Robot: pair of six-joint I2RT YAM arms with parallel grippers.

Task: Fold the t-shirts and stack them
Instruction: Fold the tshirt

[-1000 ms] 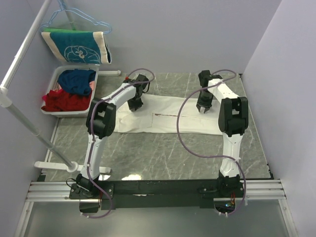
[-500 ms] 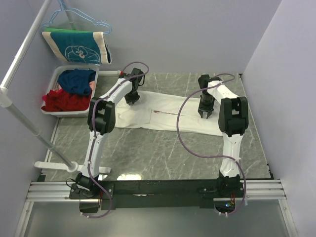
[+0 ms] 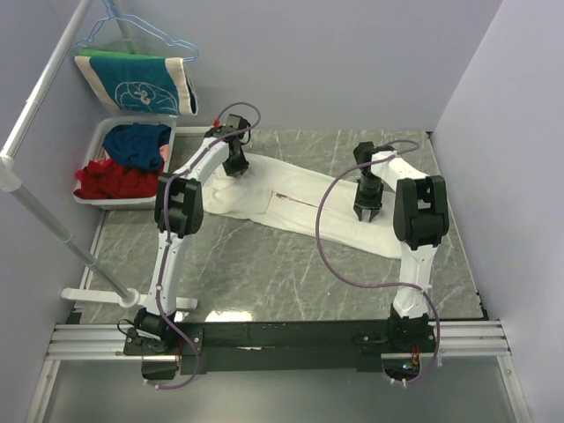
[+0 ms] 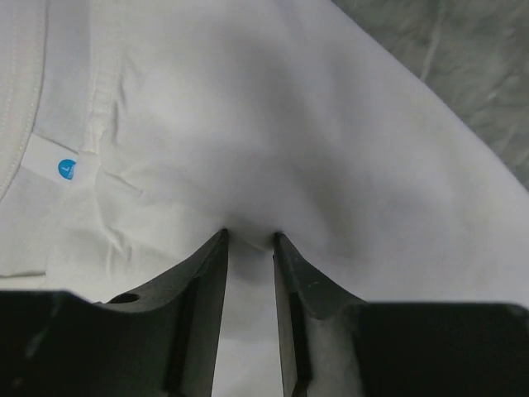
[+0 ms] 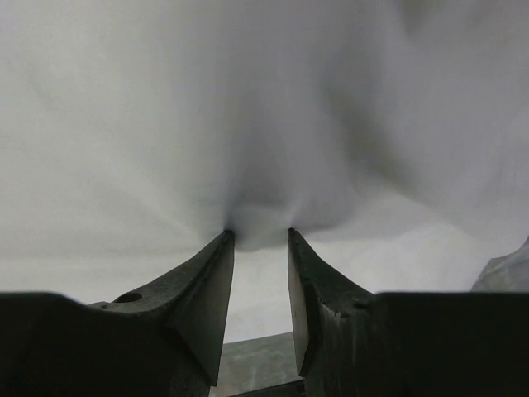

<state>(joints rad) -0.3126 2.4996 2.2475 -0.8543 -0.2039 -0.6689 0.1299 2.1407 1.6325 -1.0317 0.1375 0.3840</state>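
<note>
The t-shirt (image 3: 300,196) lies stretched across the far half of the grey, marble-veined tabletop (image 3: 264,273). It forms a long cream-white band of soft cloth, slanting from far left toward the right edge.

The left claw (image 3: 235,167) sits on the band's far-left end and the right claw (image 3: 367,208) on its right part. Each claw is narrowed to a slim gap, with its dark, wedge-shaped fingers pressing on the t-shirt cloth and nothing pinched between them.

The left wrist view adds detail lost from above: a stitched seam and a white size label (image 4: 63,168) bearing a round blue dot. The right wrist view shows smooth cloth and some grey tabletop, with shallow puckers by the fingertips.

Only the overhead view takes in the white basket (image 3: 115,204) of red and blue garments at the left. Behind it, a teal printed cloth (image 3: 132,84) is draped on a hanger.
</note>
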